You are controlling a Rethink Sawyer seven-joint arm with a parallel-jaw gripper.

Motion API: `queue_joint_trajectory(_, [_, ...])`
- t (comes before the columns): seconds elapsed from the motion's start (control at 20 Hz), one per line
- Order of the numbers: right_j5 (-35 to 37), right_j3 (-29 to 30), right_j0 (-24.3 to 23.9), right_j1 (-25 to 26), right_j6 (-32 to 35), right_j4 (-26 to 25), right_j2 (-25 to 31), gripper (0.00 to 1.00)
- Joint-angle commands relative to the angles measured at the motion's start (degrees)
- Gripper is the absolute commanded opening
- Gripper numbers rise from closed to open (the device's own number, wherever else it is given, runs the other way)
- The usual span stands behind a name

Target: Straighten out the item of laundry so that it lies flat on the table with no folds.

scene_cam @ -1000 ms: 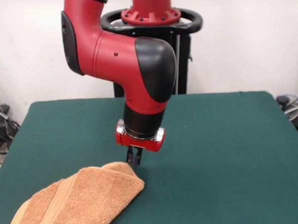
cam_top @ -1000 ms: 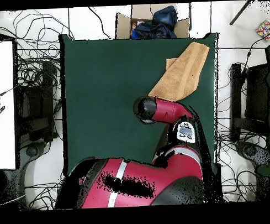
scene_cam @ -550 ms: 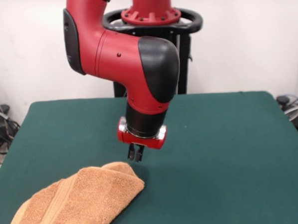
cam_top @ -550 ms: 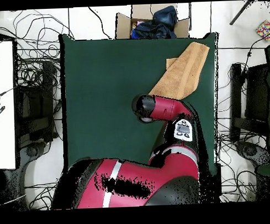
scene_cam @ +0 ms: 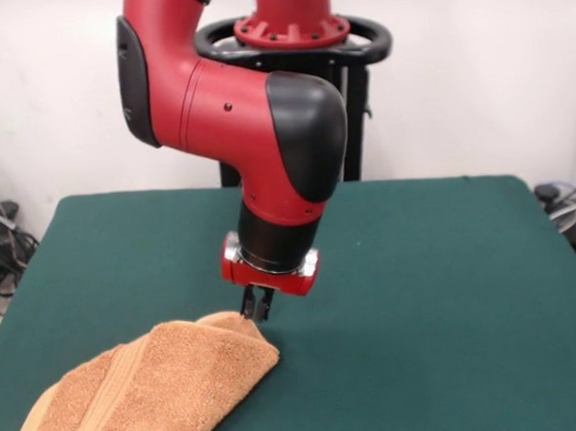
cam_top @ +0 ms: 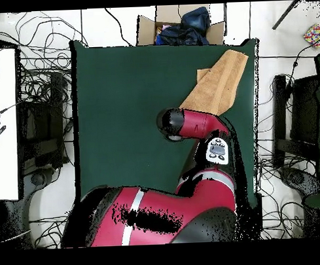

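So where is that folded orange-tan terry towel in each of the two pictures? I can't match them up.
Front view: the folded orange-tan terry towel lies at the lower left, on the dark green felt table, its tip just under the gripper.
Overhead view: the towel runs diagonally at the upper right, by the table's corner.
Shared landmark: the red and black arm, whose end sits at the towel's tip in both.

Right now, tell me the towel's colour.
Orange-tan, with a woven band in the same shade; the towel shows best in the front view.
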Motion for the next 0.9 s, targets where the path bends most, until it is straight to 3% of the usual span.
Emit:
queue_joint_trajectory(0.05, [1.8, -0.61, 0.05, 1.24, 3.03, -3.18, 2.56, 0.0])
queue_joint_trajectory(0.1, [1.53, 0.22, -0.57, 0.97, 2.68, -3.33, 3.2, 0.0])
queue_joint_trajectory(0.15, [1.83, 0.49, -1.16, 0.84, 2.51, -3.63, 3.99, 1.0])
queue_joint_trajectory(0.9, [3.94, 0.69, -3.04, 0.74, 1.86, -2.79, 6.69, 1.0])
